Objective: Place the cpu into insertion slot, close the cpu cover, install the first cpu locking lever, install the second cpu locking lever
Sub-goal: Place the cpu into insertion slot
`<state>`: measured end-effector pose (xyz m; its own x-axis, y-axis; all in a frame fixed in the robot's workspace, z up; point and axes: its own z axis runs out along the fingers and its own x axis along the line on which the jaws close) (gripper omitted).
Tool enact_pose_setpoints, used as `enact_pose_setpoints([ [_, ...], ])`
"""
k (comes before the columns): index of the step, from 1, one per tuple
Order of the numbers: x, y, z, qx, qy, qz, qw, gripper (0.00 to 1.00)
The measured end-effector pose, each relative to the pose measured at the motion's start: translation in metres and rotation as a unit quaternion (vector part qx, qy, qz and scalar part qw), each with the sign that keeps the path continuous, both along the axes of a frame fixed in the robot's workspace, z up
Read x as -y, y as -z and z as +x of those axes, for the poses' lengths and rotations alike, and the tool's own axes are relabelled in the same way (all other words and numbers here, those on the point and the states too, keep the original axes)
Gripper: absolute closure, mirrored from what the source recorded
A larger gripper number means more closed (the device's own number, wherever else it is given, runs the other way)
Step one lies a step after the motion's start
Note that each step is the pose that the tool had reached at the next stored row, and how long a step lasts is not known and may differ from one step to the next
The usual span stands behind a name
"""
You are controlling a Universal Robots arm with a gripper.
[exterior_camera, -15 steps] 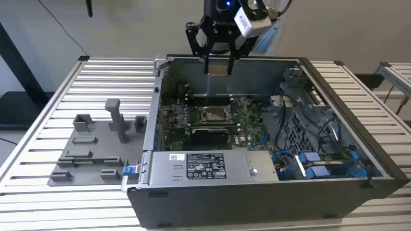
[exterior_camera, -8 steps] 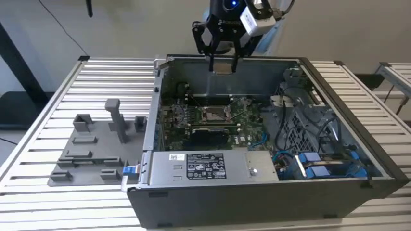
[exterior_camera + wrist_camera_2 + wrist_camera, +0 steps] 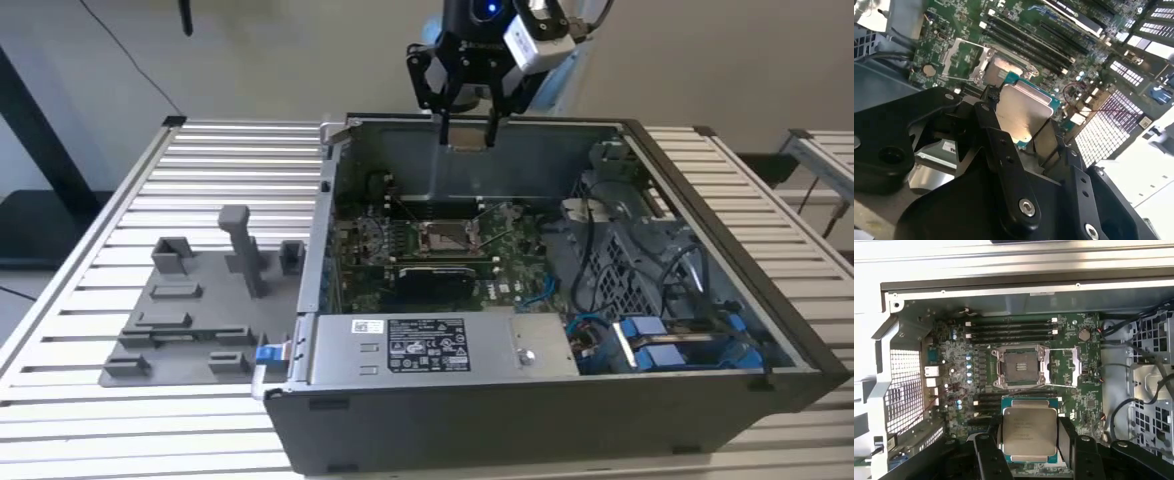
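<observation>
The cpu [image 3: 1030,434] is clamped by two opposite edges in the tool [image 3: 467,140], in the air above the open case [image 3: 534,430] and well apart from the insertion slot [image 3: 1019,367]. The slot's cover [image 3: 1064,367] lies swung open beside it. The chip is held flat, metal lid upward. Being nearly square, it shows no marked long axis, and its edges run parallel to the slot's rim. It should be held level, centred over the rim and lowered straight, never slid across the contacts.
</observation>
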<state>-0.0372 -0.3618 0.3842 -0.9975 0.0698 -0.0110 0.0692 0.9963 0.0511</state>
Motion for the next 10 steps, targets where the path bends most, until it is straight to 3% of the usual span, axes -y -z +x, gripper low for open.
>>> enact_pose_setpoints([
  [10, -0.0135, 0.0101, 0.0011, 0.0000, -0.006, 0.0075, 0.99995, 0.46],
])
